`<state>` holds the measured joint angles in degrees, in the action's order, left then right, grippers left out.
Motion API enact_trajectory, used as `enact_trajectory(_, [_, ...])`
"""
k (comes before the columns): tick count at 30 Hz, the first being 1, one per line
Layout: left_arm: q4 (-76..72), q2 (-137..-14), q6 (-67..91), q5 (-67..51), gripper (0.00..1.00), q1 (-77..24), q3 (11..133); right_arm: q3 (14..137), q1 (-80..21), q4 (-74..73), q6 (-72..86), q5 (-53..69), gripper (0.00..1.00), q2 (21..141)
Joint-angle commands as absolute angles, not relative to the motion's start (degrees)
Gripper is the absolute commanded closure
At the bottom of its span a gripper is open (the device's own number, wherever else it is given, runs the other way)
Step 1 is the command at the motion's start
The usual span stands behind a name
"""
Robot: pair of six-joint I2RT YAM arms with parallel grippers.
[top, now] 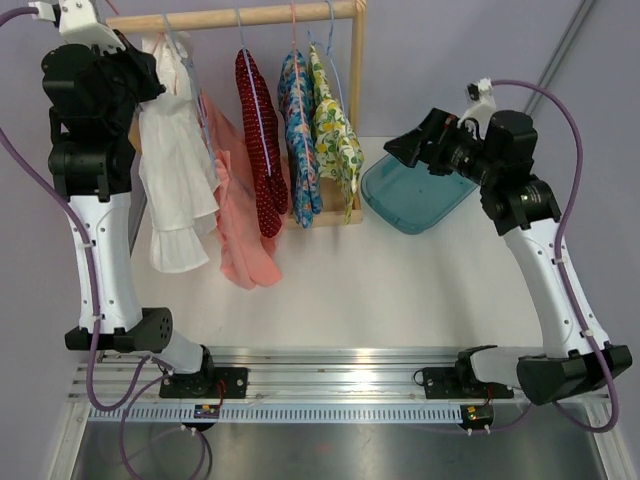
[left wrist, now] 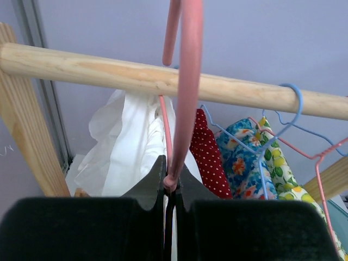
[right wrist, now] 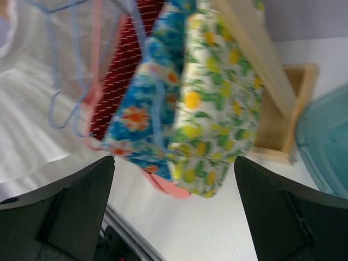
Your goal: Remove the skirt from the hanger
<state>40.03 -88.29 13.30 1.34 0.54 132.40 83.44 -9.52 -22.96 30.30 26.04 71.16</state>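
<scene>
From above, the white ruffled cloth skirt (top: 240, 215) hangs, not yet removed, just below-right of the left fingers (top: 160, 88); left wrist: these are clamped on its thin pink hanger (left wrist: 187, 81); right wrist: the right fingers (right wrist: 70, 201) stand wide apart, empty.

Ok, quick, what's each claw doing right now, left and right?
Left claw: closed on the thin pink hanger.
Right claw: open, holding nothing.
</scene>
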Motion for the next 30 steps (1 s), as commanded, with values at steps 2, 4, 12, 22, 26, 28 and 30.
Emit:
enact_trajectory(2, [31.55,-83.5,11.87,7.63,1.0,-2.8,125.71,100.52,-20.89,-33.99,23.56,19.34,0.01,76.37])
enact_trajectory(4, [31.81,-80.96,11.78,8.96,1.0,-3.43,123.06,106.92,-25.11,-35.94,23.03,18.2,0.01,79.61])
enact_trajectory(12, [32.16,-73.74,15.72,15.2,1.0,-7.12,107.59,128.83,-56.3,-46.32,20.73,6.51,0.01,98.14])
enact_trajectory(22, [38.05,-72.69,18.19,19.68,1.0,-10.72,107.49,140.35,-65.3,-45.09,25.05,5.72,0.02,110.73])
enact_trajectory(26, [37.88,-71.9,17.93,21.88,1.0,-11.78,104.69,141.94,-67.14,-44.48,25.58,4.92,0.02,112.76])
enact_trajectory(28, [37.18,-71.46,17.75,22.15,1.0,-11.95,103.45,142.38,-67.59,-44.12,25.84,4.49,0.02,113.46])
enact_trajectory(30, [36.83,-71.1,17.49,23.11,1.0,-12.48,101.88,142.91,-68.38,-43.77,26.19,4.22,0.02,114.25])
